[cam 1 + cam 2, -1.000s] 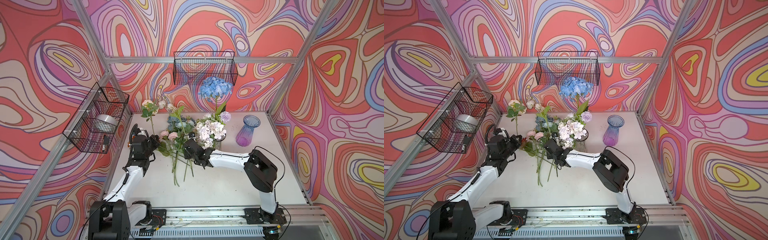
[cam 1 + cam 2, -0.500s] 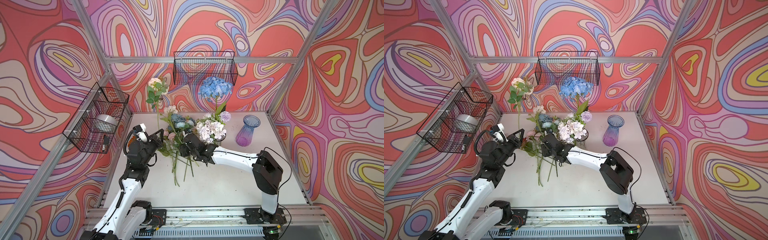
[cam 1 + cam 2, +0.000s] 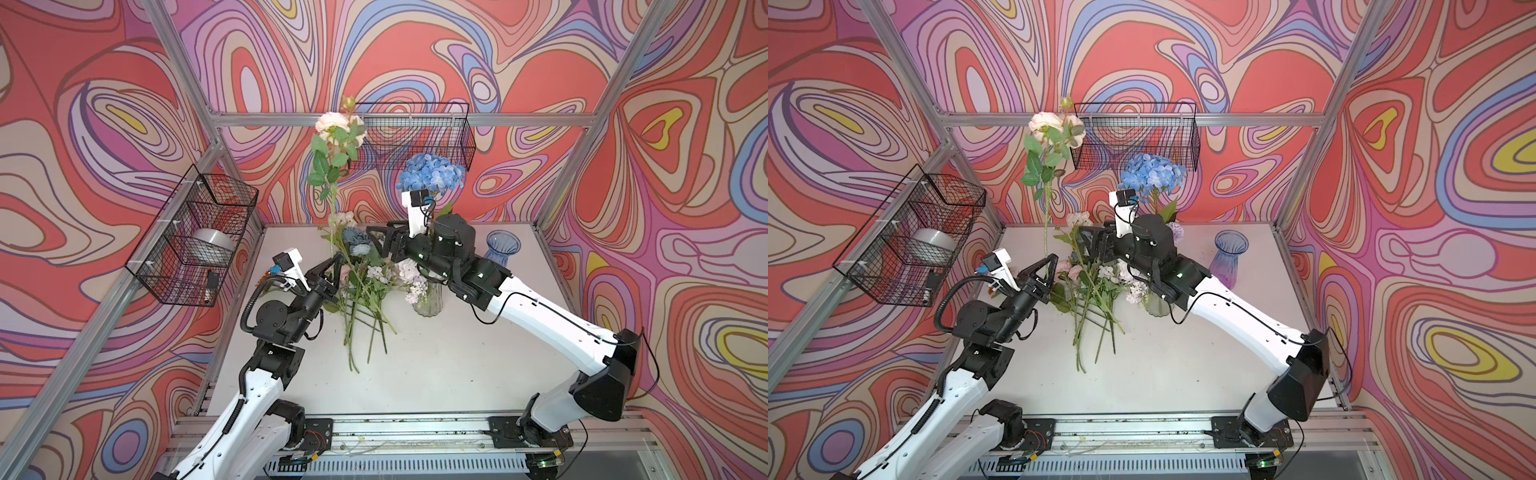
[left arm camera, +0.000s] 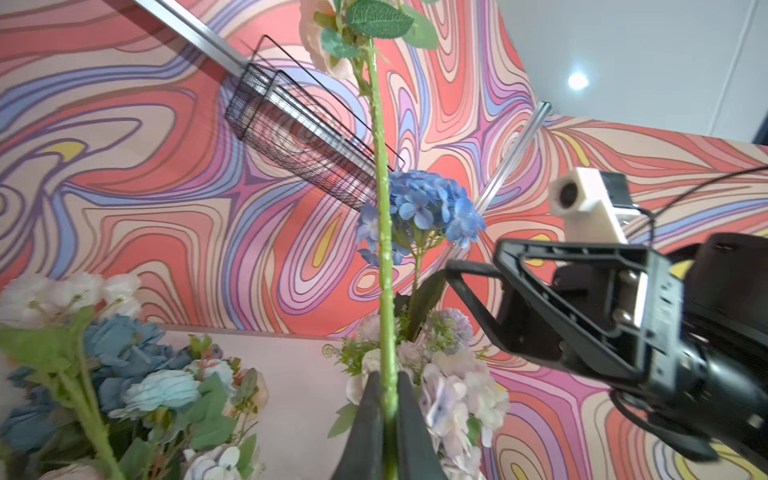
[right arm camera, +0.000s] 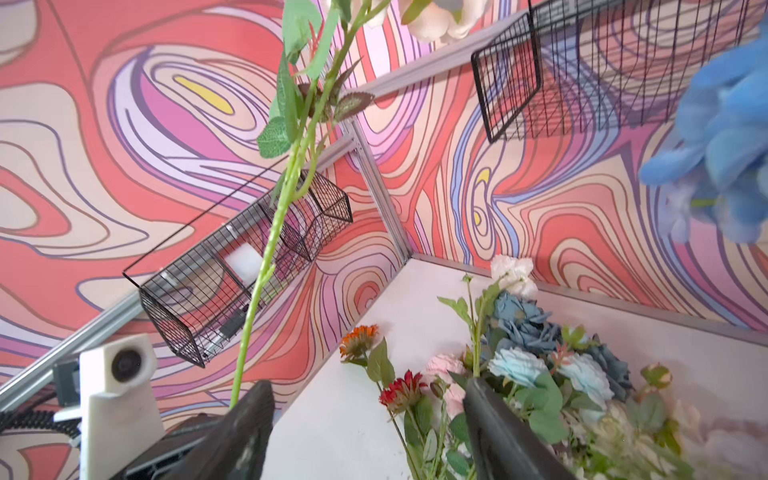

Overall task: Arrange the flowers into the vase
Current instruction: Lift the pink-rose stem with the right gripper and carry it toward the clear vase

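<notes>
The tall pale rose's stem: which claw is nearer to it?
Left. The left claw is shut on the pale rose's stem low down, holding it upright. The right claw stands open close beside the stem, gripping nothing.

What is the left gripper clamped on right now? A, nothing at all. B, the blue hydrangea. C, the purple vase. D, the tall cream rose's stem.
D: in the left wrist view the left gripper has its fingers pressed together on the cream rose's green stem, which stands upright from it.
</notes>
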